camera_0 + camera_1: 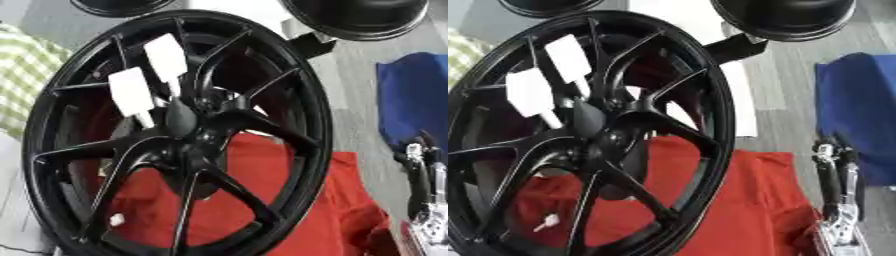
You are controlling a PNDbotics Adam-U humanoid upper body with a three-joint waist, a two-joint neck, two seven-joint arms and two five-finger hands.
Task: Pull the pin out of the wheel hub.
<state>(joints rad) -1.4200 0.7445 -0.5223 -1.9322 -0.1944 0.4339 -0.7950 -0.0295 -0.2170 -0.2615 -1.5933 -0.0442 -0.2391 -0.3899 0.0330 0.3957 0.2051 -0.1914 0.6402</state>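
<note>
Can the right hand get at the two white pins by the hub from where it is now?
Probably yes: the right hand rests low beside the wheel, and the white pins stand uncovered on the near face.

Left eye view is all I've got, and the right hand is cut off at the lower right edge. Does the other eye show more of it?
Observer: Yes. In the right eye view the right hand shows across its full width, fingers up, holding nothing, apart from the wheel.
Operator: Anything behind the wheel on that side?
Observer: A white sheet lies on the floor between the wheel and the blue cloth; in your view the rim mostly hides it.
</note>
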